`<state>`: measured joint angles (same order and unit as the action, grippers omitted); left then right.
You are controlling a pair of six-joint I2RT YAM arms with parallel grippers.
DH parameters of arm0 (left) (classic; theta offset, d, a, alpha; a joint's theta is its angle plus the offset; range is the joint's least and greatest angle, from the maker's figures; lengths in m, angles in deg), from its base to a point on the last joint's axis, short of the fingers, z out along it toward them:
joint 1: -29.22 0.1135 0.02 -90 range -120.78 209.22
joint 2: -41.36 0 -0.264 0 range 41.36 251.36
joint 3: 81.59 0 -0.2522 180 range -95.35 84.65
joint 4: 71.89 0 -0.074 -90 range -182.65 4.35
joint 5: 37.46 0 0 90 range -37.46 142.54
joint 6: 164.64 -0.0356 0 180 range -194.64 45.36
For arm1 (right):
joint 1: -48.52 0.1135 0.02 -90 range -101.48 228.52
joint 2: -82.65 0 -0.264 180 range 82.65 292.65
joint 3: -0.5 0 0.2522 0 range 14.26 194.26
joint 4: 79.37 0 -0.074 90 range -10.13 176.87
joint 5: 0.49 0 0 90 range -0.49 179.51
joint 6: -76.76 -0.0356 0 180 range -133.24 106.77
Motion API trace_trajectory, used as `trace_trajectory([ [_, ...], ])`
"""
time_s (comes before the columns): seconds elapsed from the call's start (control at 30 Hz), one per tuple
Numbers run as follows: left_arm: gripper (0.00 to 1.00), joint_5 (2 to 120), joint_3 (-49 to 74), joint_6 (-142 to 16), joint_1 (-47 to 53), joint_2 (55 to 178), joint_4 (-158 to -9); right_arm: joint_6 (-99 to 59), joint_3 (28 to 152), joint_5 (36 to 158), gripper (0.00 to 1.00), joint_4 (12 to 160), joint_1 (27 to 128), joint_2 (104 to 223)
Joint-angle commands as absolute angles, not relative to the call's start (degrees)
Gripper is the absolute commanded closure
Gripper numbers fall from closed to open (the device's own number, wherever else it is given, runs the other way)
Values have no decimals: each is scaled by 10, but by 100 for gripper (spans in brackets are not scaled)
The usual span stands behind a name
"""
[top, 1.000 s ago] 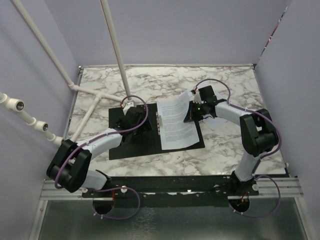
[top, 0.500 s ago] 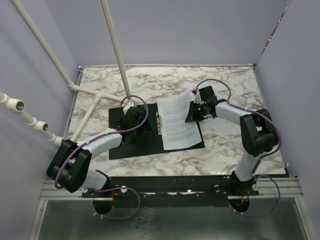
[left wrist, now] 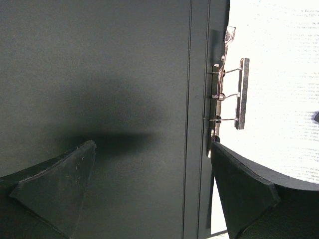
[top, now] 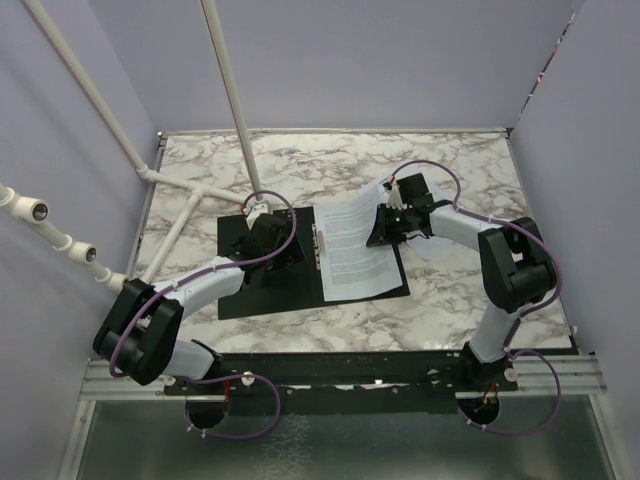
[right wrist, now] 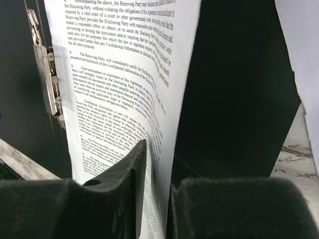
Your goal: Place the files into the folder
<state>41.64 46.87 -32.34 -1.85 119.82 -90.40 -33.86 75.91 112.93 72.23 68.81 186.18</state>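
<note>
Two end effectors: the right end effector (right wrist: 157, 158) is opening and letting go of the files' edge, with the sheets lying on the right half of the open folder (top: 262, 292) beside its clip (left wrist: 240, 94). The left end effector (left wrist: 153, 152) gapes wide, holding nothing, over the black left half.
</note>
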Motion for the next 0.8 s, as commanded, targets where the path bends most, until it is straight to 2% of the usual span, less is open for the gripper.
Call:
trace_trajectory([
  [0.0,1,425,477,-330,-15,1203,-893,-341,754,1128,73,731,691,1875],
  [0.17,1,426,476,-331,-16,1205,-893,-345,753,1122,55,731,692,1873],
  [0.4,1,424,477,-331,-15,1204,-893,-352,759,1074,45,720,691,1861],
  [0.6,1,424,477,-331,-15,1200,-893,-357,773,970,39,682,691,1841],
  [0.77,1,424,478,-331,-16,1198,-894,-357,780,885,27,666,691,1804],
])
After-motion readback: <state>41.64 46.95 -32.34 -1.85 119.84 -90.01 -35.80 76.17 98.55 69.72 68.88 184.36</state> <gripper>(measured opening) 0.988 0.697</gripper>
